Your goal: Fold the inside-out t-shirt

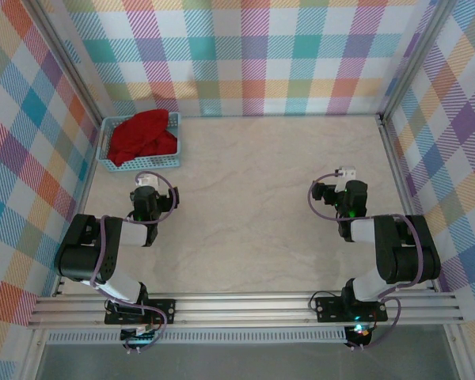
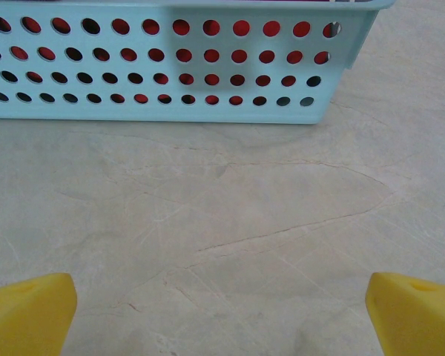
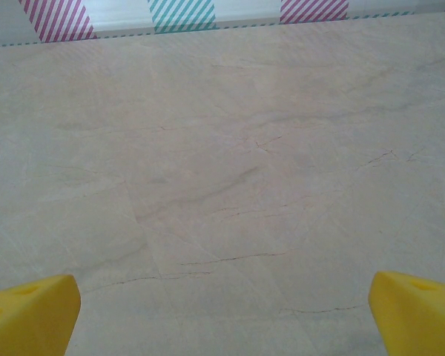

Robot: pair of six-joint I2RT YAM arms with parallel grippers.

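Right now the inside-out t-shirt (image 1: 142,136) lies bunched in a heap inside the light-blue basket (image 1: 138,165) at the far left corner of the desk (image 1: 253,237), not yet taken out. My left gripper (image 1: 146,192) sits just in front of the basket's near wall, spread wide apart and holding nothing. From my left wrist I see red cloth through the holes in that wall. My right gripper (image 1: 344,188) rests over bare desk, well apart from the basket, also spread wide and empty.

The step in hand, as I judge it, is getting the shirt out onto the open middle of the desk. To do that well I should raise my left gripper over the rim rather than push at the wall, then come down on the highest hump of cloth. I should close on a good bite of fabric and lift straight up. The basket looks light and may ride up with the cloth, so my right gripper could steady its rim. Only once the shirt lies flat should I fold it.
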